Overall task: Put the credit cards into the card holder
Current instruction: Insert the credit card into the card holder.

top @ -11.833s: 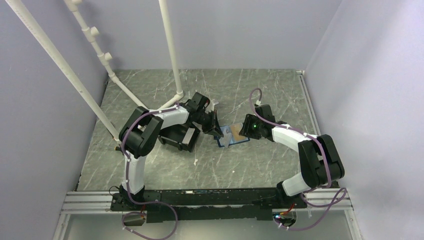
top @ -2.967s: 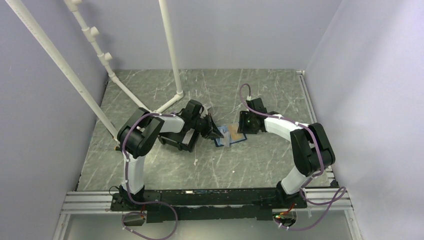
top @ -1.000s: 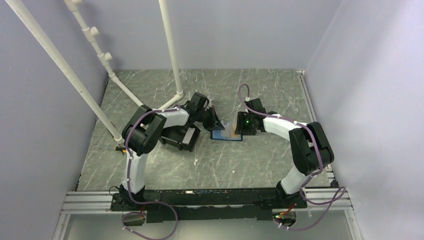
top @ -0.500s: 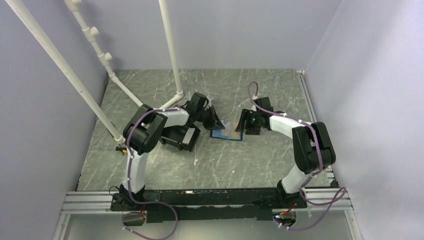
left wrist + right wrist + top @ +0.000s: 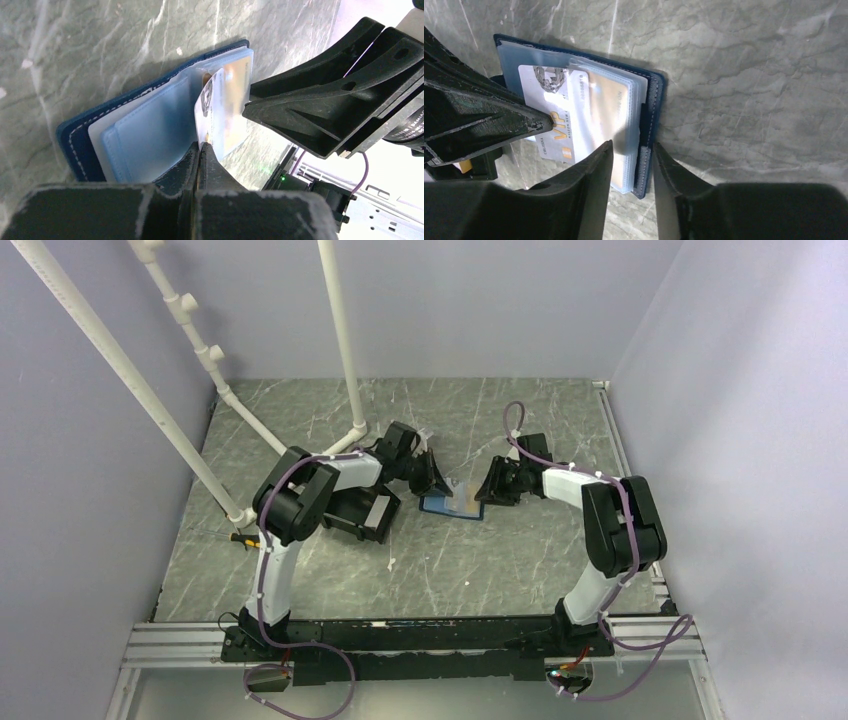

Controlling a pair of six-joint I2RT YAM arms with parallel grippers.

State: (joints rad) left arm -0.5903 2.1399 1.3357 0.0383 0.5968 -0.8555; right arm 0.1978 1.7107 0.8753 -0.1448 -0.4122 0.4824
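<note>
The navy card holder [image 5: 452, 506] lies open on the table, light blue inside [image 5: 145, 135]. My left gripper [image 5: 200, 146] is shut on the pale whitish card [image 5: 212, 107], which stands on edge with its far end at the holder's clear sleeves. The orange-tan card [image 5: 610, 117] sits inside a sleeve. In the right wrist view the pale card [image 5: 549, 112] shows "VIP" print, pinched by the left fingers [image 5: 499, 122]. My right gripper [image 5: 630, 155] is open, its fingers straddling the holder's right edge [image 5: 651, 115]. From above the grippers [image 5: 437, 487] [image 5: 490, 490] flank the holder.
A black plastic bin [image 5: 358, 512] sits just left of the holder, under the left arm. White pipes [image 5: 340, 340] stand at the back left. Grey walls enclose the marbled table [image 5: 450, 570].
The right gripper is still at the holder's right edge. The left gripper still holds the pale card at the sleeves. The holder has shifted left and back and turned a little.
</note>
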